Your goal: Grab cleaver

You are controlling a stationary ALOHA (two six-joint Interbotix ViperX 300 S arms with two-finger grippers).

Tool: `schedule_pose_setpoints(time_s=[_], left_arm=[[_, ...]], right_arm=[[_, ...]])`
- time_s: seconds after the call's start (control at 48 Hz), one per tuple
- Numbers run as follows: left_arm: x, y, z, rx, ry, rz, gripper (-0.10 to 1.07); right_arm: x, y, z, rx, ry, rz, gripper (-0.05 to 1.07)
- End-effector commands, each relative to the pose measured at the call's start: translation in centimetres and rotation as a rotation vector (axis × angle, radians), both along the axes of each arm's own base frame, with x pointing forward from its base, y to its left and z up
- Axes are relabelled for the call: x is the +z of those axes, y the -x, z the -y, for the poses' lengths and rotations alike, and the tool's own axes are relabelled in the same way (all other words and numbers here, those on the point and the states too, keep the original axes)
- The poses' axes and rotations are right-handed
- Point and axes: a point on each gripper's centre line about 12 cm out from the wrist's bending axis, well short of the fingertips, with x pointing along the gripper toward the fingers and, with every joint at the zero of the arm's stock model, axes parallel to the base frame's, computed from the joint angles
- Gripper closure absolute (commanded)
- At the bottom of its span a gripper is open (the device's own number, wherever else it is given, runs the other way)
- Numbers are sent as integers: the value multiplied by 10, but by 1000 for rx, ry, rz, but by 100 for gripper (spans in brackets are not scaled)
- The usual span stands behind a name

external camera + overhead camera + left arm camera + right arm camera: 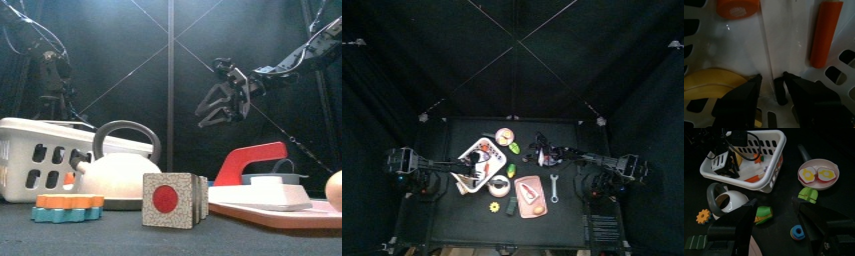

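White slotted plastic basket (40,160) near the bench's left edge holds what I take for the cleaver, a pale blade with a long orange-red handle (824,35). I have my left tool (771,77) down inside, spread wide and gripping nothing, straddling a thin pale upright edge. My right tool (225,105) hangs clear above the bench, empty and also spread.

Overhead, table-level front and right wrist cameras share the white basket (747,158), which the left wrist views closely.
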Motion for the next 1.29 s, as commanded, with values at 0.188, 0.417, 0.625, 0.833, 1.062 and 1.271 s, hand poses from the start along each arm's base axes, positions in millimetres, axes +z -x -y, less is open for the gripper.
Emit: schedule_pose_setpoints(time_s=[0.188, 0.417, 0.625, 0.833, 1.062, 1.271], left_arm=[[1, -1, -1, -1, -3, -3, 29], [4, -5, -1, -2, -6, 10, 39], [10, -11, -4, -18, -29, 15, 42], [17, -14, -7, -21, -44, 8, 44], [22, -15, -7, -23, -47, 26, 44], [36, -15, -10, -34, -74, 61, 44]], right_arm=[[10, 1, 2, -4, 12, 28, 12], [10, 1, 2, -4, 12, 28, 12], [9, 1, 2, -5, 11, 27, 12], [9, 1, 2, -5, 11, 27, 12], [9, 1, 2, -5, 11, 27, 12], [9, 1, 2, -5, 11, 27, 12]])
